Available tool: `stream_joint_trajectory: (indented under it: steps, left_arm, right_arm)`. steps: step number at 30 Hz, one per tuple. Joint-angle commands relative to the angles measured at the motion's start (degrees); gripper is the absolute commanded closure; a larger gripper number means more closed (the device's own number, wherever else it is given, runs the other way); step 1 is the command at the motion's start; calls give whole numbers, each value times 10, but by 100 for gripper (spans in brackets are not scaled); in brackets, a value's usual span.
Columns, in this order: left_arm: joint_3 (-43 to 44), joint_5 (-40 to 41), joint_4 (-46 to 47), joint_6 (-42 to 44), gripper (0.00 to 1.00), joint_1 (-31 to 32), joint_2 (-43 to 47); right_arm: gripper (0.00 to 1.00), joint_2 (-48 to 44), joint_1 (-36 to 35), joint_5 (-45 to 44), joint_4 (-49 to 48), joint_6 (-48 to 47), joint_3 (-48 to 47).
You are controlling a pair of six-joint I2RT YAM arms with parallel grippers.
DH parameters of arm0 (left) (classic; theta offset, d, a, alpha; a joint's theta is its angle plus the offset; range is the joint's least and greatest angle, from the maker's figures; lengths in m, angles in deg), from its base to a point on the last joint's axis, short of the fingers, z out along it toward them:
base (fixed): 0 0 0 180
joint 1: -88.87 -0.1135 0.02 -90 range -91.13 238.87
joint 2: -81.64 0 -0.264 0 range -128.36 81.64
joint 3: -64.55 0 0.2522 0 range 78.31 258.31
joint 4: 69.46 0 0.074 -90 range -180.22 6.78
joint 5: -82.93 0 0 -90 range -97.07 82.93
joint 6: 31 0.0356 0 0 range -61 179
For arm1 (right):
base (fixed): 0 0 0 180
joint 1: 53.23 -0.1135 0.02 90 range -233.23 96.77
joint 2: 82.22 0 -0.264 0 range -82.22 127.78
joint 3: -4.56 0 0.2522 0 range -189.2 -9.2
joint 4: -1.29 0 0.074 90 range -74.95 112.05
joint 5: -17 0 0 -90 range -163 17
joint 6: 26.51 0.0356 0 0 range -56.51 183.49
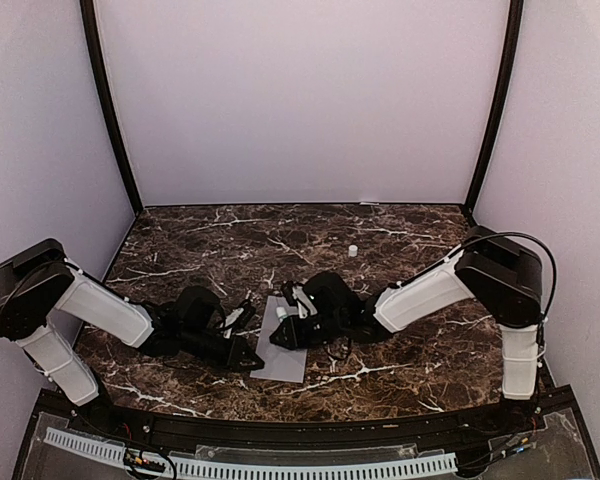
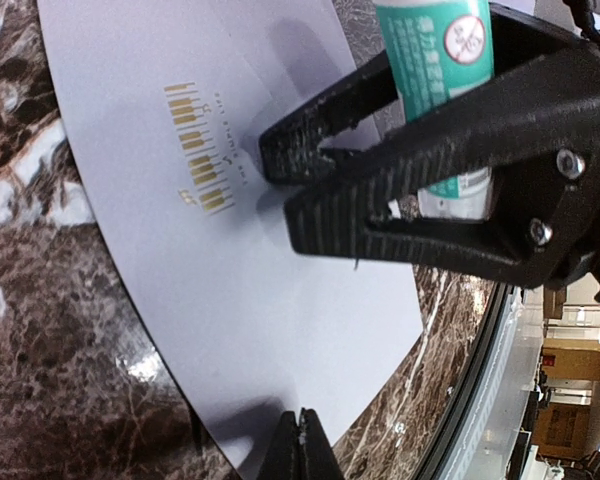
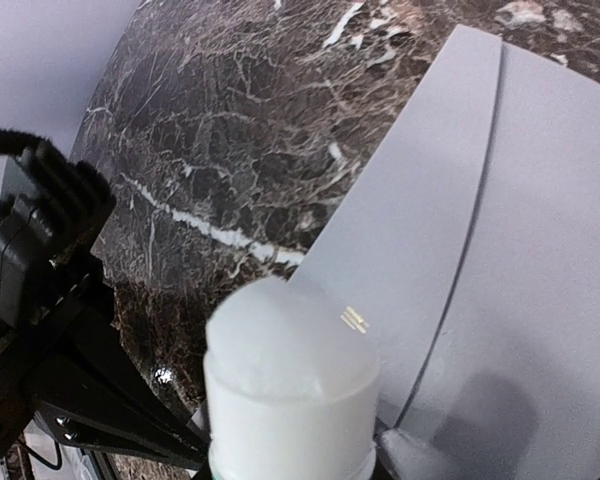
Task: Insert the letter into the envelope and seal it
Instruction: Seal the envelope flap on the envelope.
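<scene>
Envelope: the envelope lies flat on the marble table between my two arms; its flap is open, folded back toward the far side; small gold printing shows on the grey paper.

Letter: I see no cream sheet anywhere; I judge it already inside, though the paper hides that.

Right gripper: my right gripper is narrowed around a glue stick (white uncapped tip, green label on the barrel); it hangs just over the envelope near the flap fold.

Left gripper: my left gripper is fully closed with nothing between the fingers; its tip presses on the envelope's near edge to pin it.

Cap: a small white cap stands well apart on the far marble; probably the stick's.

Step in hand: gluing the flap, as I judge it.

How to do it well: keep the left tip pressing so the paper cannot slide; lower the stick until it just touches, then draw it along the flap's edge in one light pass; too much push will wrinkle or drag the envelope.
</scene>
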Motion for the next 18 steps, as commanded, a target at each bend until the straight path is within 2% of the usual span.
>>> stream_joint_trajectory:
  steps: [1,10,18]
  left_arm:
    - [-15,26,-56,11,100,3,0]
    - [-13,25,-52,9,100,3,-4]
    - [-10,26,-53,11,100,3,-4]
  right_arm:
    - [100,14,18,-20,35,-5,-13]
    - [100,25,26,6,41,-29,-24]
    - [100,12,-1,54,32,-48,-9]
